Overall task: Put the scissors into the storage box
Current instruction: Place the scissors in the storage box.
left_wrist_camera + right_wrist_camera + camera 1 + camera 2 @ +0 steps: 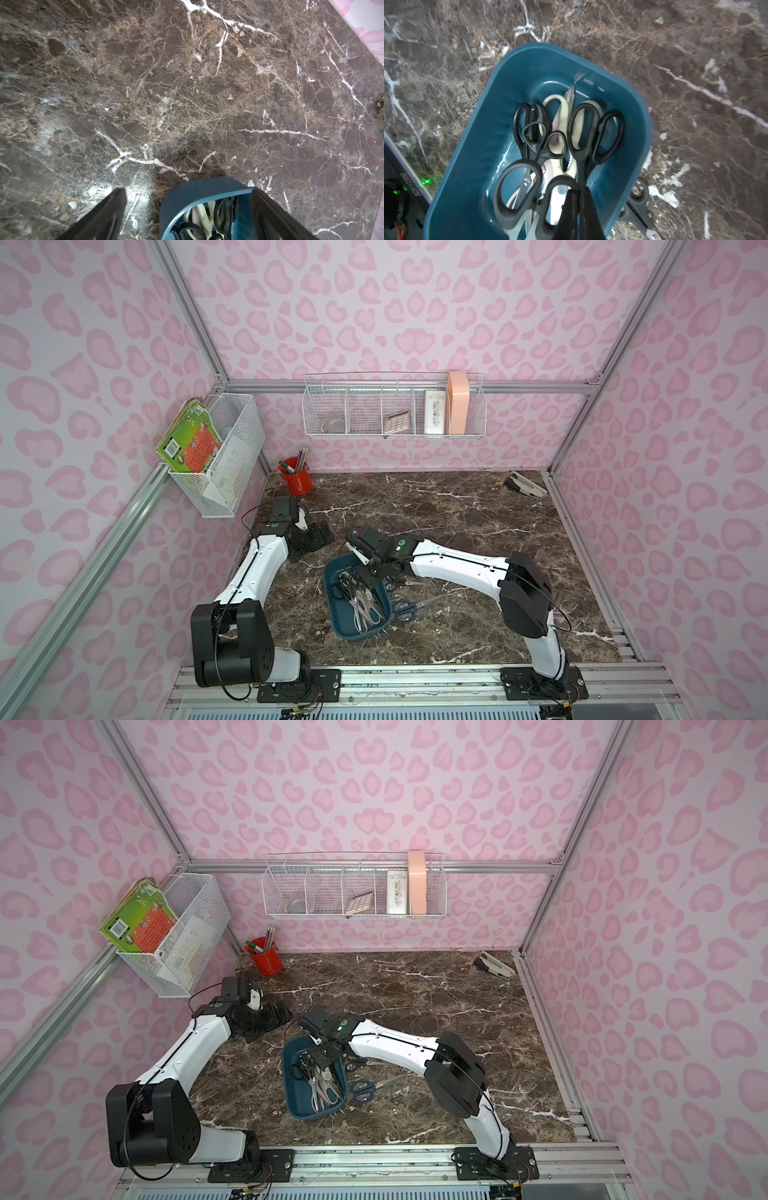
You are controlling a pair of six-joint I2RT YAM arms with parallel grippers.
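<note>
storage box (332, 597) sits mid-bench (457, 531), most scissors (562, 124) piled inside. blue-handled pair (405, 610) and small black-handled pair (401, 584) lie on the bench just beside its right wall. right arm (449, 562) reaches across, wrist pitched down. right fingers (571, 212) closed, tips in the box at a black handle loop; can't tell if they pinch it. left arm (257, 568) stretched back-left, left fingers (104, 212) wide open, near red pencil cup (297, 485).

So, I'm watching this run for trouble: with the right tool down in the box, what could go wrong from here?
The shut right tool sits among the looped handles of the scissors piled in the box; lifting could snag one and drag it out. The black pair on the table lies right beside the box, so reaching for it could shove the box.
</note>
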